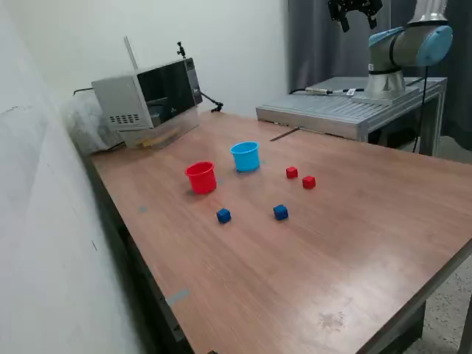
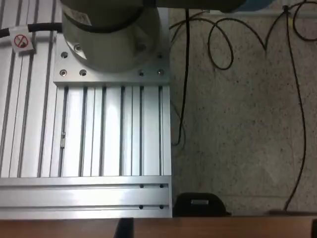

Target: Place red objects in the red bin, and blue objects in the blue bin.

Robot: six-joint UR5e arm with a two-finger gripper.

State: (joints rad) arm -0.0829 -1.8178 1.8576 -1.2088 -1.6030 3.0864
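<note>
— Two blue cubes (image 1: 223, 215) (image 1: 280, 212) on the tabletop (image 1: 332, 251), nearest. Beyond them?
— Two red cubes (image 1: 292, 172) (image 1: 308, 182), then red cup (image 1: 200, 178) and blue cup (image 1: 245, 156), close together, upright.
— Fingers (image 1: 355, 16)?
— High at the far edge, holding nothing; how far spread, cannot tell.
</note>
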